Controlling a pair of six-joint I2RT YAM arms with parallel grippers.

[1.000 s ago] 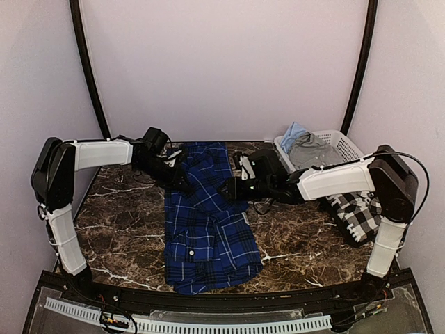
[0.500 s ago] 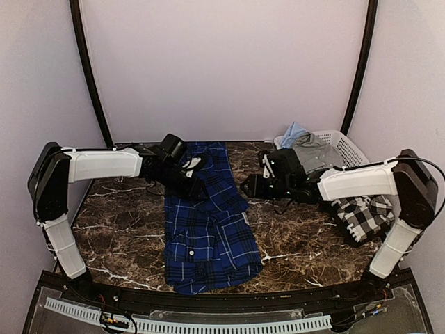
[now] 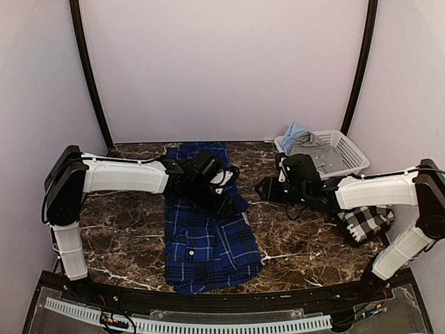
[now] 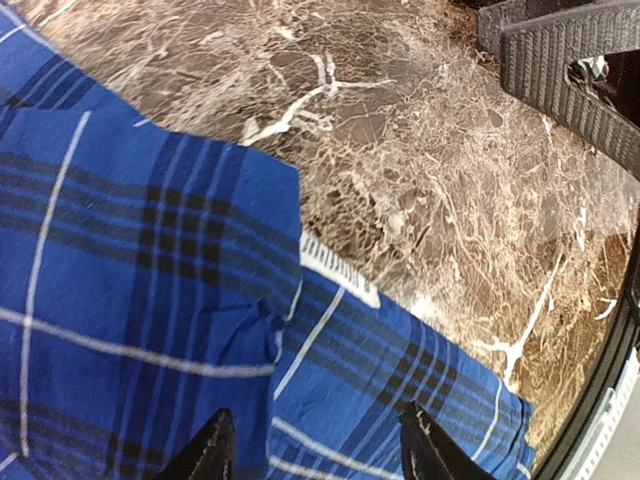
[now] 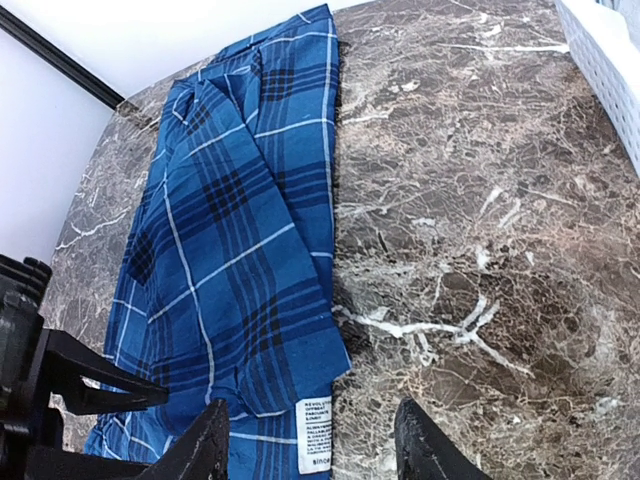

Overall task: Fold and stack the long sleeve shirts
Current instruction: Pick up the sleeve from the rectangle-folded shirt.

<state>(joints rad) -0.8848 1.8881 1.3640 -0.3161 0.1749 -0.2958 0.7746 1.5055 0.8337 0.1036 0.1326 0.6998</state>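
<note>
Top external view: the left arm (image 3: 125, 175) reaches from the left edge across the dark marble table (image 3: 118, 229) toward the middle. The left gripper (image 3: 221, 202) sits low over the blue plaid shirt (image 3: 205, 243).

The shirt lies flat in the middle of the table, its long axis running from the far edge to the near edge. Its near end leans slightly to the right and spreads wider than the far end. A folded layer lies over its far half. Which end is the collar cannot be told.

In the left wrist view the two fingertips (image 4: 210, 450) stand well apart just above the plaid, with nothing pinched between them. A white label (image 4: 340, 270) shows where a corner of the upper layer ends, with bare marble beyond.

Right of the shirt, the right gripper (image 3: 264, 189) hangs over bare marble just beside the shirt's right edge, pointing left toward the left gripper. Its wrist view shows its jaws wide as well, holding nothing, with the shirt stretching away toward the far left corner. The right arm (image 3: 379, 189) runs back to the right edge.

Behind it, at the far right, a white laundry basket (image 3: 348, 149) holds a grey garment (image 3: 313, 149) and a light blue garment (image 3: 295, 132). The black-and-white check shirt (image 3: 367, 221) lies bunched at the right edge, partly under the right arm and well apart from the blue one.
</note>
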